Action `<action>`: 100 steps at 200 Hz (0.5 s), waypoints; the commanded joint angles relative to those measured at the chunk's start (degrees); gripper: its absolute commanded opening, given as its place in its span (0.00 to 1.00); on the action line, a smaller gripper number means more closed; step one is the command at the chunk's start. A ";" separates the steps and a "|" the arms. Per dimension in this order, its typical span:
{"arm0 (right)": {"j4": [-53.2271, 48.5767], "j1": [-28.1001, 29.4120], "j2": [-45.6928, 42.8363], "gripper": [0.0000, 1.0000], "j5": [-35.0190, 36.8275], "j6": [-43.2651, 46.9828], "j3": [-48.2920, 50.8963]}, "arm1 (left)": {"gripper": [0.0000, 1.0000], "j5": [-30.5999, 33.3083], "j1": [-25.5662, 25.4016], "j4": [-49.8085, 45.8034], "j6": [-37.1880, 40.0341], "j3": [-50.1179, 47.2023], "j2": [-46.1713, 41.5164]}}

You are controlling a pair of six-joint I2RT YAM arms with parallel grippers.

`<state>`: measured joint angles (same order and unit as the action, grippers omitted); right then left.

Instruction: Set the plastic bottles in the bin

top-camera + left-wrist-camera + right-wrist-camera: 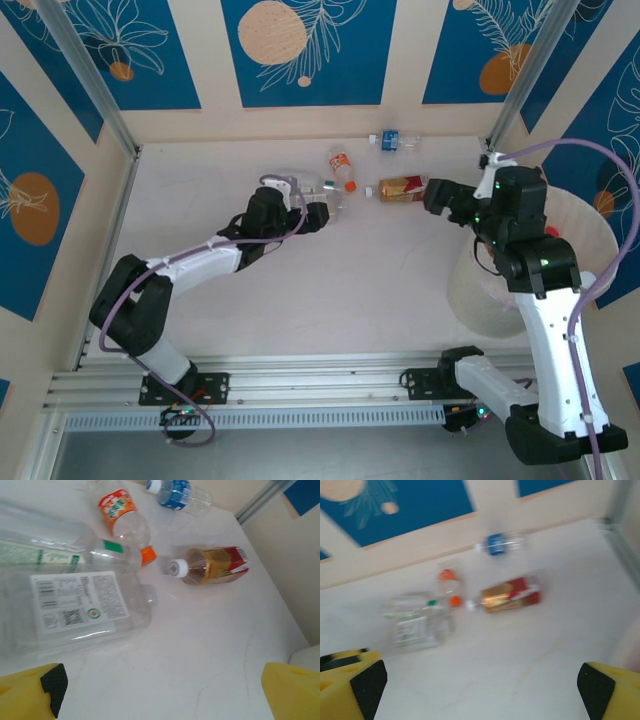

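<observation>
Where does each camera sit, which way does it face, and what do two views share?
Top external: above and behind, looking down on the white table, both arm bases, left gripper and right gripper.
Left wrist: low on the left arm, facing the clear plastic bottles lying ahead; yellow left fingers at the bottom corners.
Right wrist: farther back, blurred, facing the blue-panelled back wall; yellow right fingers likewise.
Shared: both wrist views hold the red-labelled white-capped bottle.

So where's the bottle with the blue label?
In the top view, the blue-label bottle lies by the back wall, right of centre, just beyond the red-label bottle and the orange-label bottle.
</observation>
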<state>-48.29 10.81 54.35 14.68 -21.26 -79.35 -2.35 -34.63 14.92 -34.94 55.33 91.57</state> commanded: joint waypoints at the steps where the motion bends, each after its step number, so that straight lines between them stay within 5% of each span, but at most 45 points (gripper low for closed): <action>1: 10.69 5.12 3.15 0.99 -7.52 0.45 0.84 | 1.00 2.94 1.70 -0.93 -2.48 -1.68 -3.09; 45: 9.75 16.15 18.68 1.00 8.08 2.74 -5.00 | 1.00 4.30 3.55 -3.88 -3.27 -3.37 -5.46; 100: 16.33 15.30 36.90 1.00 13.53 -15.55 -6.83 | 1.00 4.33 5.24 -4.19 -4.88 -6.21 -7.82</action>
<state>-36.16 26.44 86.59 22.70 -26.61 -83.61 1.02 -30.61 12.01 -38.57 50.74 86.00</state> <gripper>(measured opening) 0.995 0.999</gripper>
